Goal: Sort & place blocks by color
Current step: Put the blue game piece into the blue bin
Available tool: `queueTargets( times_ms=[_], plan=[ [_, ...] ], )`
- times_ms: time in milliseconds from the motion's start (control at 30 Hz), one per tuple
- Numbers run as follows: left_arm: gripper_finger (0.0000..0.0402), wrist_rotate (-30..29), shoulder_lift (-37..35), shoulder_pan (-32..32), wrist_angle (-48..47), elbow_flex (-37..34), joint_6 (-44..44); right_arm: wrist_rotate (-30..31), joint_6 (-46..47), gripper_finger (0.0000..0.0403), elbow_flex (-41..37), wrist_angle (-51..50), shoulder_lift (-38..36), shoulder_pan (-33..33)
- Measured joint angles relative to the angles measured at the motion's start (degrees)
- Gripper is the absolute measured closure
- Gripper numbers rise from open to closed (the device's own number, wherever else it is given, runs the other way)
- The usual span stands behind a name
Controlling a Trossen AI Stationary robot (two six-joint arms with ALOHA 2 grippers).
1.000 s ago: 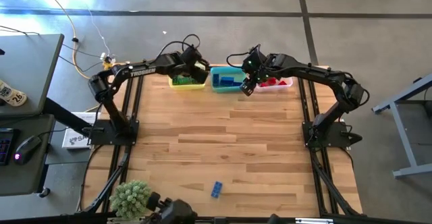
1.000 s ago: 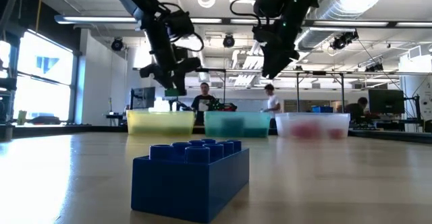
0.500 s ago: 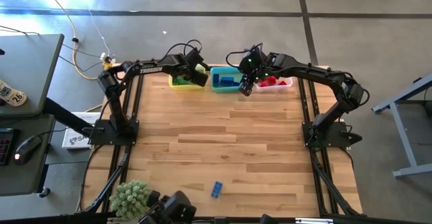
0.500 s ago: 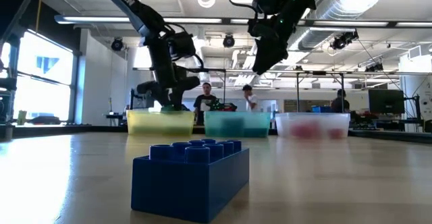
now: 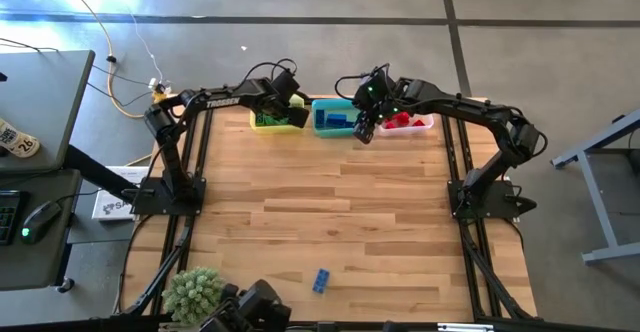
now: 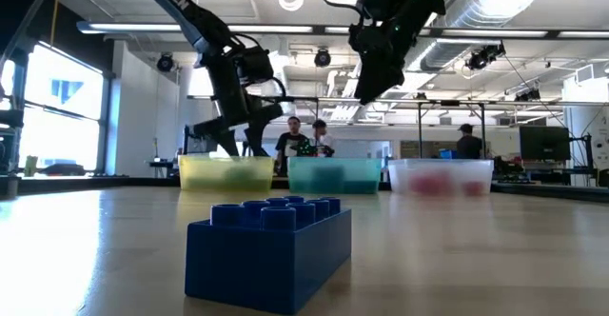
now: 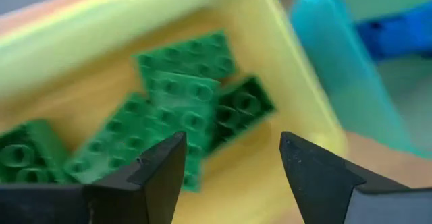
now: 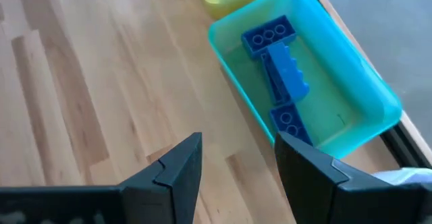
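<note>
My left gripper (image 7: pixel 229 163) stands open just above the yellow bin (image 5: pixel 277 120) at the table's far edge. Several green blocks (image 7: pixel 182 109) lie in a heap on the bin's floor, and nothing is between the fingers. My right gripper (image 8: pixel 236 163) hangs open and empty above the table, beside the near side of the teal bin (image 8: pixel 364 82), in which blue blocks (image 8: pixel 280 69) lie. Red blocks (image 5: pixel 400 121) lie in the clear bin (image 6: pixel 441 176). One blue block (image 5: pixel 321 280) rests on its flat underside near the table's front edge, studs up.
The three bins stand side by side along the far edge: yellow, teal, clear. Bare wood (image 5: pixel 330 202) stretches between them and the lone blue block. A green plant (image 5: pixel 192 292) sits at the near left corner. People (image 6: pixel 304 137) move in the room behind the table.
My left gripper has gone down, over the yellow bin, and its fingers have opened there.
</note>
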Motion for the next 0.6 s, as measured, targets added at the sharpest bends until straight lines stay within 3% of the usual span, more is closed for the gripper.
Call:
queueTargets(
  times_ms=[267, 600],
  plan=[
    [0.0175, 1.1, -3.8, 0.3, 0.0, 0.0, 1.8, -4.0, 1.4, 0.0229, 0.0, 0.4, 0.0, 0.1],
    [0.0175, 3.0, -12.4, -1.6, -1.4, 0.0, 1.7, -4.4, -0.3, 0.0229, 0.0, 1.5, 0.0, 3.6]
  ],
)
